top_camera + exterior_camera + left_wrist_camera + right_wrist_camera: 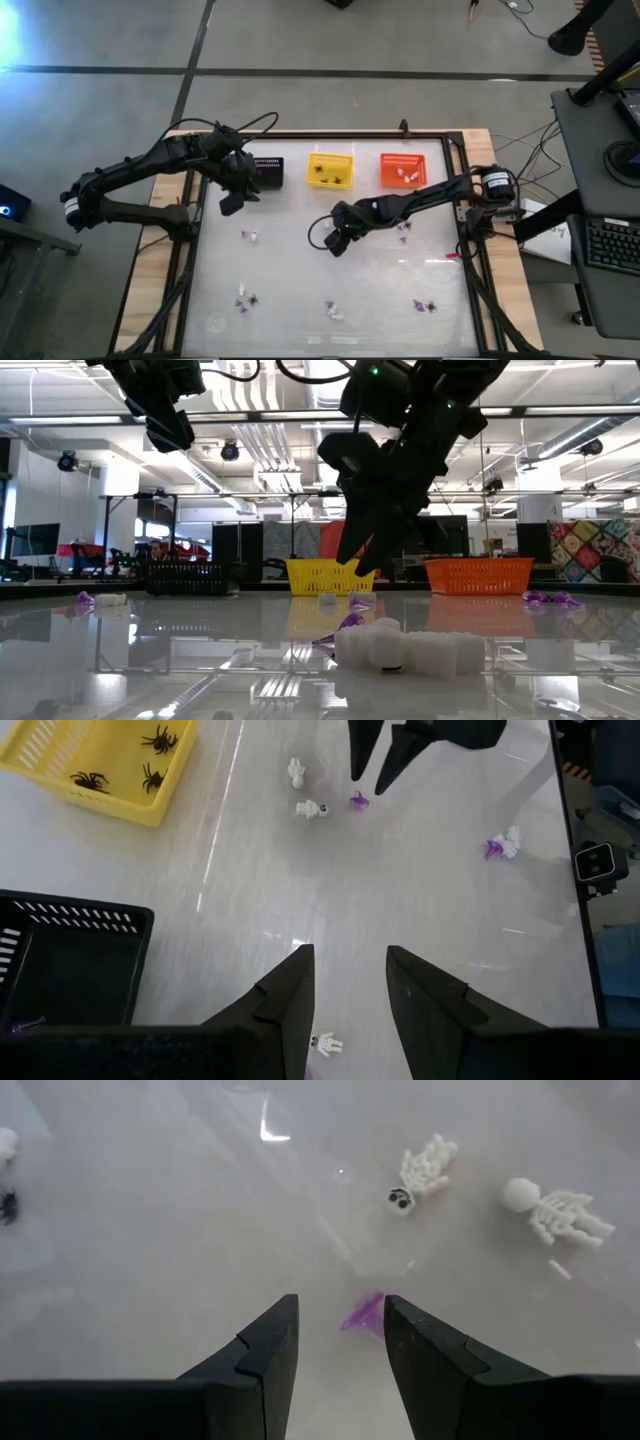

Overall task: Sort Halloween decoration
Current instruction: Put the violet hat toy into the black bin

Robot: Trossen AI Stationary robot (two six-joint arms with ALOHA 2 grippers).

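Small purple, white and black Halloween trinkets lie scattered on the glossy white table (pixel 300 270). My right gripper (pixel 335 1325) is open and points down at a slant near the table's middle. A purple trinket (pixel 362 1316) lies just past its fingertips, partly behind one finger. Two white skeletons (pixel 425 1175) (pixel 560 1215) lie just beyond it. My left gripper (pixel 345 970) hovers open above the table beside the black basket (pixel 268 172), holding nothing. A white skeleton (pixel 325 1042) lies on the table under it.
A black basket, a yellow basket (pixel 330 168) holding black spiders (pixel 160 740) and an orange basket (pixel 410 170) stand in a row along the far edge. More trinkets lie near the front edge (pixel 245 298) (pixel 333 310) (pixel 425 305) and at the right (pixel 403 230).
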